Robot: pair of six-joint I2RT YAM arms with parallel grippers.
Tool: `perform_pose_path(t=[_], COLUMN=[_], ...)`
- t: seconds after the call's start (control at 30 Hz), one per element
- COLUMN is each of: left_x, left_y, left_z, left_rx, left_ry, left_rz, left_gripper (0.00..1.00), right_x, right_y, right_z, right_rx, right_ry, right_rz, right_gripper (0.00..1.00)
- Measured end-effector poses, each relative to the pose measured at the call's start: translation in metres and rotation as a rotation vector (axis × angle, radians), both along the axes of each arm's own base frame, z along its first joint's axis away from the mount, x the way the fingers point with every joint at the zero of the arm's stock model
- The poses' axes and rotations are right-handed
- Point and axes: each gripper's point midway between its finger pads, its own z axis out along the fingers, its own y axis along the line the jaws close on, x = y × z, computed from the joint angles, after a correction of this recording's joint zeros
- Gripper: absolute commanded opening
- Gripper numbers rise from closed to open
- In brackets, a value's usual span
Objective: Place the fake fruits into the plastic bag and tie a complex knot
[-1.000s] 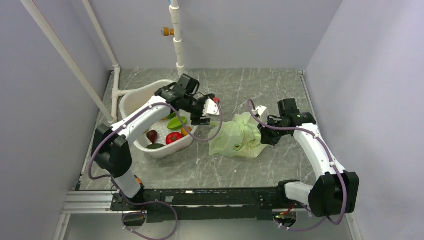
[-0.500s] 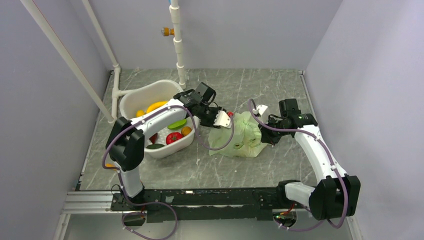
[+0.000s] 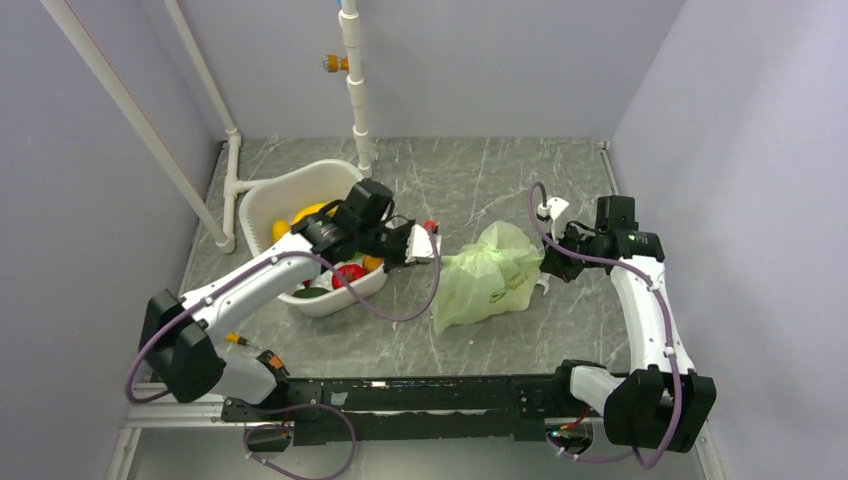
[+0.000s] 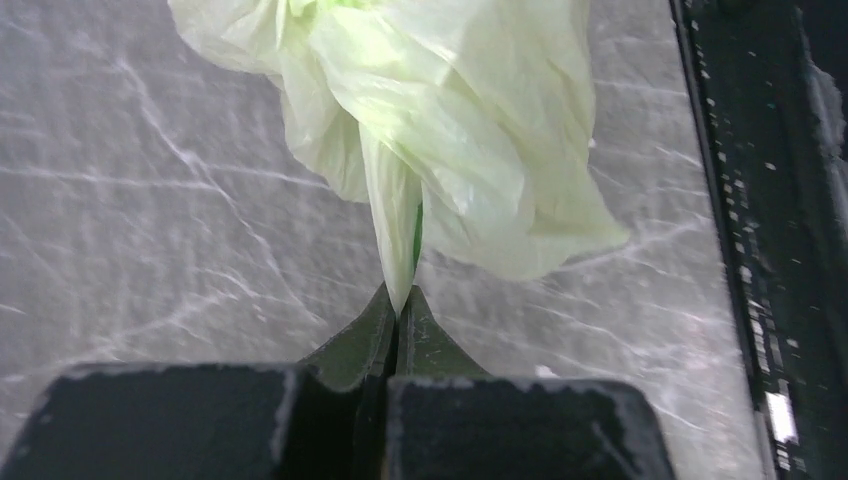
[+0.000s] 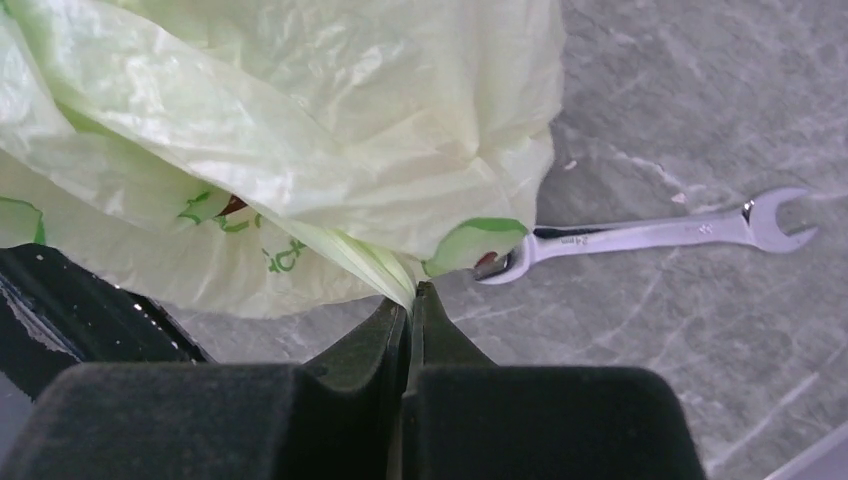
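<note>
Table (image 3: 520, 170): grey marbled top, both arms reaching over it.

Basin (image 3: 262, 195): white, at left of the table, under the left arm.

Plastic bag (image 3: 490, 275): pale green and crinkly, slumped on the table to the right of the basin, between the two pincers. Green print shows on its side in the right wrist view.

Left gripper (image 4: 398, 305): fingers pressed together on a narrow fold of the bag's left side, just beside the basin's right rim.

Right gripper (image 5: 412, 295): fingers pressed together on a fold at the bag's right edge.

Fake fruits: several lie in the basin: a yellow banana (image 3: 305, 212), a red tomato (image 3: 349, 272), an orange one (image 3: 373, 263) and a dark green one (image 3: 310, 292). What is inside the bag cannot be made out.

Wrench (image 5: 650, 235): small, silver, flat on the table, one end tucked under the bag's edge near the right gripper.
</note>
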Motion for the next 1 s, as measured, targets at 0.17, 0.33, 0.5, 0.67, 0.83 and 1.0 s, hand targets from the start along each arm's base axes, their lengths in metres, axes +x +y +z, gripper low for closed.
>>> perform_pose_path(t=[0.17,0.33,0.5,0.67,0.83,1.0], left_x=[-0.020,-0.036,-0.030,-0.043,-0.056,-0.044], left_y=[0.025,0.041,0.035,0.047,0.062,0.047], left_z=[-0.049,-0.089,-0.042,-0.049,-0.102,-0.042], left_rx=[0.056,0.126,0.038,0.017,0.126,0.026], left_ry=[0.081,0.161,0.078,0.036,0.141,0.050], left_rz=[0.042,0.063,0.068,0.060,0.071,0.041], left_gripper=[0.00,0.00,0.00,0.00,0.00,0.00], right_x=[-0.009,-0.035,-0.013,-0.014,-0.051,-0.030], right_y=[0.005,0.007,-0.003,-0.005,-0.001,-0.017], right_z=[-0.030,-0.070,-0.034,-0.029,-0.078,-0.050], right_rx=[0.020,0.033,0.054,0.078,0.101,0.108], right_ry=[0.055,0.191,0.100,0.059,0.236,0.183], right_rz=[0.040,0.068,0.041,0.041,0.031,-0.021], right_gripper=[0.00,0.00,0.00,0.00,0.00,0.00])
